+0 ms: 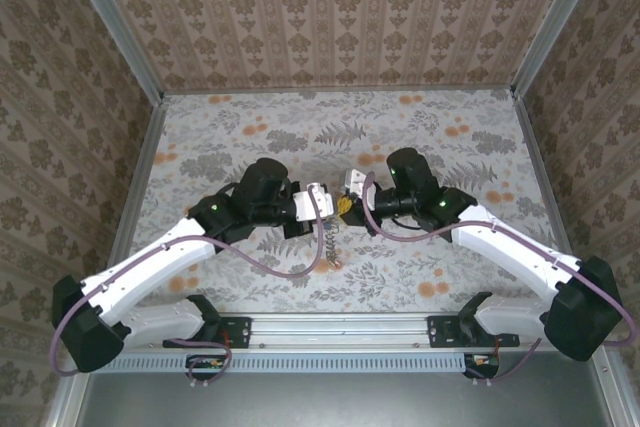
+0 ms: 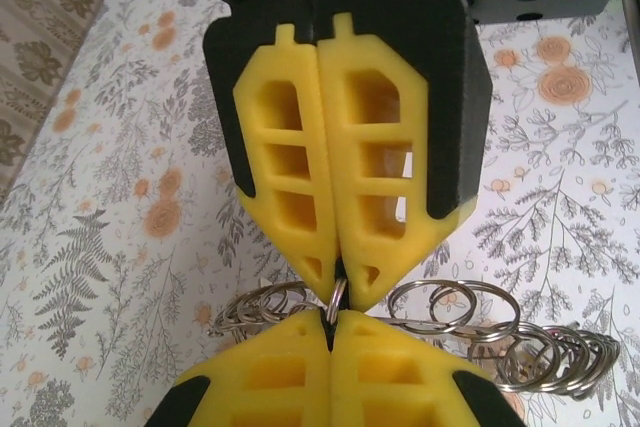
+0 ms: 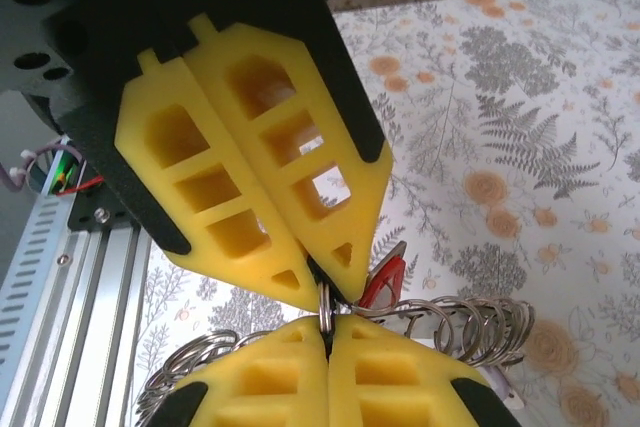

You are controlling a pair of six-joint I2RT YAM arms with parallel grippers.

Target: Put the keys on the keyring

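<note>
**Both grippers pinch one ring at mid-table**

The left arm reaches in from the near left corner towards the middle of the table. Its left gripper has its yellow fingers pressed flat together, with no gap between them, and a loop of the keyring is caught at the tips.

The keyring is a bunch of linked metal rings. From above it hangs off the point where the two grippers meet and trails towards the near edge, its lower end in the air above the flowered cloth. In the left wrist view the loops fan out to both sides of the pinched one, and the thickest bunch lies at the right.

The right gripper faces the left one tip to tip. Its jaws are also closed tight, on the same loop. A red key sits just beside these tips, touching the rings. I cannot tell whether it is threaded on.

The right arm runs back to the near right corner.
</note>
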